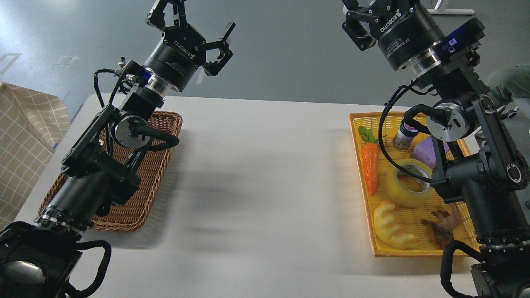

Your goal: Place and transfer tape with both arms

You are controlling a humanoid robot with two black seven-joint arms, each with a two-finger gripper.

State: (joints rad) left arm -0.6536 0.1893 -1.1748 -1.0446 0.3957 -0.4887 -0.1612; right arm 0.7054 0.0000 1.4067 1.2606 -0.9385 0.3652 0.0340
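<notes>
The tape (401, 195), a wide translucent yellow roll with a pale inner ring, lies flat in the orange tray (358, 174) at the table's right. A black cable of my right arm crosses its far rim. My right gripper (364, 16) is raised high above the tray's far end, well clear of the tape. Its jaws look spread with nothing in them, and their tips are cut off by the top edge. My left gripper (193, 20) hangs high over the table's far left, open and empty, far from the tape.
A brown wicker basket (159, 165) sits at the left under my left arm. The orange tray also holds a carrot (370, 165), a pale croissant toy (393, 229), a purple piece (426, 151), a small can (403, 134) and a brown toy (443, 225). A checked cloth (25, 136) lies beyond the table's left edge.
</notes>
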